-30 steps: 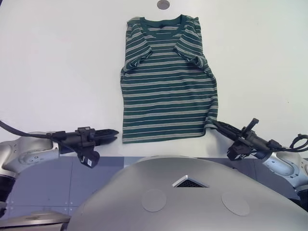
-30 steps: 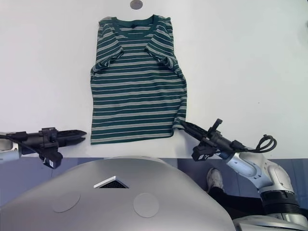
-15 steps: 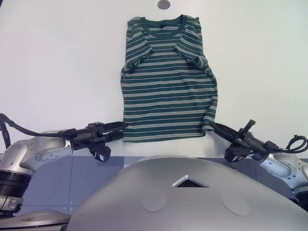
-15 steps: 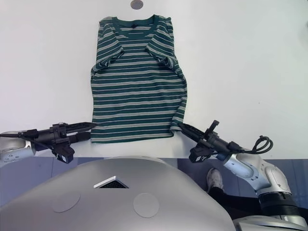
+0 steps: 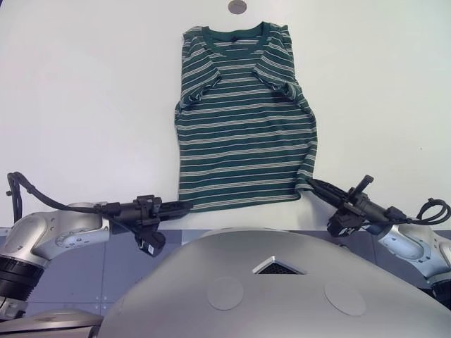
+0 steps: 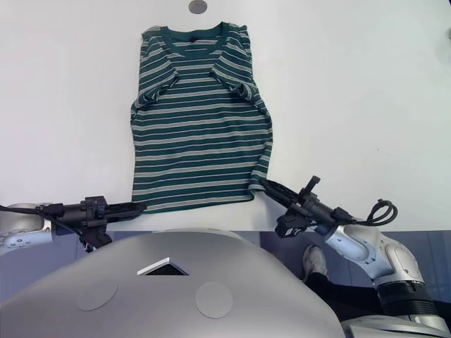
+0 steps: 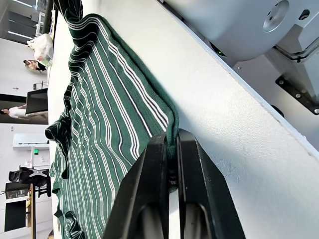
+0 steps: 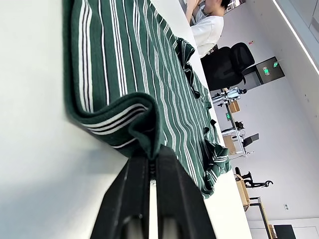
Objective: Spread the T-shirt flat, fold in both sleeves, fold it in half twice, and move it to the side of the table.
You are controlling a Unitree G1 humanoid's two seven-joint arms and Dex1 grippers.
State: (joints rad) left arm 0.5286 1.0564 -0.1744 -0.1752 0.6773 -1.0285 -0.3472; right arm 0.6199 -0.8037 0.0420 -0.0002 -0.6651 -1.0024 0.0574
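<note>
The very corners of the T-shirt [image 5: 245, 134] are tucked between the fingers that hold them, so those bits of cloth cannot be seen. From the head, the left gripper [image 5: 185, 205] and the right gripper [image 5: 311, 184] look like thin dark sticks at the shirt's near hem. It is hard to tell from there if they are pinching. A small grey disc [image 5: 237, 7] past the collar is cut off by the top of the picture.

The wrist cameras show more. On the left wrist, the 2 black fingers [image 7: 144, 199] are pressed together on the hem's corner, with green cloth squeezed in the thin gap. On the right wrist, the 2 fingers [image 8: 179, 209] are pressed together too. The corner there is lifted into a little curled fold off the table [image 5: 84, 105]. So each gripper is clamped on 1 near corner of the shirt.

The shirt lies in the middle of the white table, with its collar at the far side and its hem near the robot (both sleeves are folded in over the chest). The hem sits close to the table's near edge. The white table top spreads wide on the shirt's left and right sides.
</note>
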